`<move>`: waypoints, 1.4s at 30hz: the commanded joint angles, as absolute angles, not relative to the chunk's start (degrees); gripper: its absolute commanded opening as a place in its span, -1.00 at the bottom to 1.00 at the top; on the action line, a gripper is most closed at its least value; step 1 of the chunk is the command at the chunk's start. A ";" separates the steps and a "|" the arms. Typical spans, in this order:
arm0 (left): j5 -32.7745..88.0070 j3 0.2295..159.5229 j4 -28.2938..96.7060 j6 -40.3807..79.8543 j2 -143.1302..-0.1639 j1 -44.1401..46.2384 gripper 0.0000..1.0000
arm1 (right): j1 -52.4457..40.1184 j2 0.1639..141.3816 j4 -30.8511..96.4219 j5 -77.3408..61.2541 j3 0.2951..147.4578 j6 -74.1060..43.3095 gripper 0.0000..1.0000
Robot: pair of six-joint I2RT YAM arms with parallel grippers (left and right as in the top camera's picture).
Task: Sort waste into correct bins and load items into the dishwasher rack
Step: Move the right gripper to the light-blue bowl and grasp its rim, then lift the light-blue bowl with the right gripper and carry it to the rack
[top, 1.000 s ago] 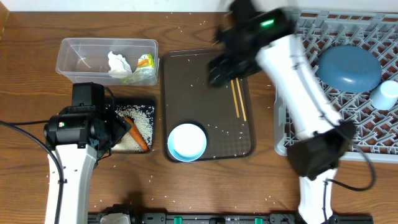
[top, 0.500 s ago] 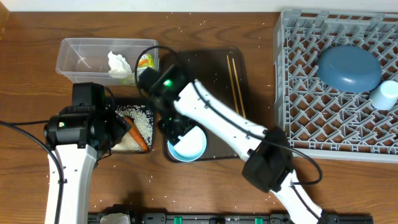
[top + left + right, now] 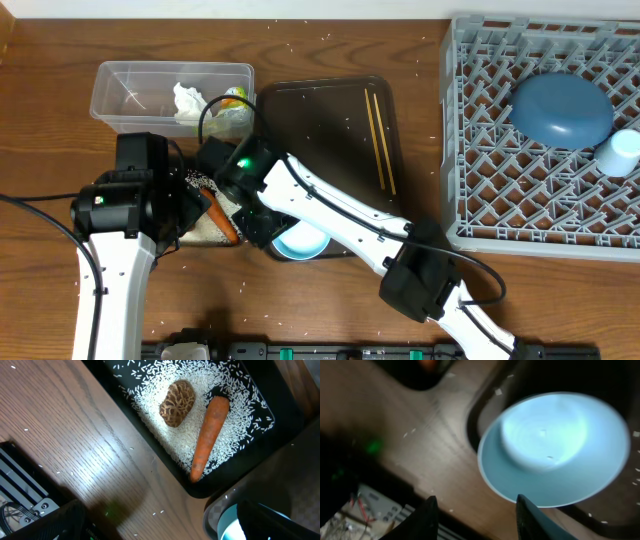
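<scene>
Bench: grainy brown wood
Bowl: glossy, round, pale blue
Right end effector: half-spread by bowl rim
Left end effector: wide

Carrot, brown lump, rice: in black tray. Tissue, wrapper: clear tub. Blue plate, pale cup: grey rack. Upright bowl, chopsticks: brown tray.

Clad in smooth white shells along the long links of both the left arm and the right arm, with bulky black housings at the joints. Lit by a small green light on the black wrist block of the right, a fainter one on the left. Trailed by thin black cables looping off the joints. Tipped with dark tapering fingers; blurred, possibly matte black plastic
</scene>
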State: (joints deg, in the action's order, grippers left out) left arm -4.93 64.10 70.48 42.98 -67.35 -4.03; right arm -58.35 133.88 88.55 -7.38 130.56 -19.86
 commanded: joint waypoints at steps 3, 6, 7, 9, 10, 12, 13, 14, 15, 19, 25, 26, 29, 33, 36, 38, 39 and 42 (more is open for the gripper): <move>-6.04 64.07 70.67 42.02 -67.44 -4.23 0.96 | -55.33 134.82 87.79 -3.90 131.39 -25.41 -0.15; -6.07 64.07 70.67 42.02 -67.44 -4.23 0.96 | -54.00 134.82 87.79 -3.90 131.24 -27.07 -0.18; -6.04 64.07 70.67 42.02 -67.44 -4.23 0.96 | -53.76 134.82 87.64 -3.81 131.00 -27.46 -0.18; -6.04 64.07 70.67 42.02 -67.44 -4.23 0.96 | -53.41 134.82 86.94 -3.09 130.15 -28.73 -0.18; -6.07 64.07 70.67 42.02 -67.44 -4.23 0.96 | -53.23 134.82 86.41 -2.04 129.51 -29.56 -0.17; -6.07 64.07 70.67 42.02 -67.44 -4.23 0.96 | -52.75 134.82 85.08 -0.16 128.05 -31.46 -0.18; -6.07 64.07 70.67 42.02 -67.44 -4.23 0.96 | -52.16 134.82 83.33 -0.43 126.74 -32.05 -0.20; -6.04 64.07 70.67 42.02 -67.44 -4.23 0.96 | -51.81 134.82 82.24 -1.17 125.86 -32.51 -0.22; -6.07 64.07 70.67 42.02 -67.44 -4.23 0.96 | -51.27 134.82 80.18 -3.05 124.25 -32.82 -0.27; -6.04 64.07 70.67 42.02 -67.44 -4.23 0.96 | -50.52 134.82 73.67 -10.35 119.15 -32.80 -0.39; -6.07 64.07 70.67 42.02 -67.44 -4.23 0.96 | -50.61 134.82 71.35 -10.94 117.38 -34.85 -0.29; -6.07 64.07 70.67 42.02 -67.44 -4.23 0.96 | -50.63 134.82 71.37 -10.96 117.36 -35.22 -0.25; -6.07 64.07 70.67 42.02 -67.44 -4.23 0.96 | -50.76 134.82 71.46 -10.96 117.30 -35.68 -0.22; -6.07 64.07 70.67 42.02 -67.44 -4.23 0.96 | -50.96 134.82 71.57 -10.76 117.30 -35.70 -0.18; -6.04 64.07 70.67 42.02 -67.44 -4.23 0.96 | -50.74 134.82 73.12 -7.40 117.30 -35.53 -0.14; -6.04 64.07 70.67 42.02 -67.44 -4.23 0.96 | -50.11 134.82 74.76 -4.05 117.30 -35.53 -0.10; -6.07 64.07 70.67 42.02 -67.44 -4.23 0.96 | -49.60 134.82 75.57 -2.92 117.30 -35.53 -0.10; -6.04 64.07 70.67 42.02 -67.44 -4.23 0.96 | -47.51 134.82 77.49 -1.50 117.30 -35.46 -0.09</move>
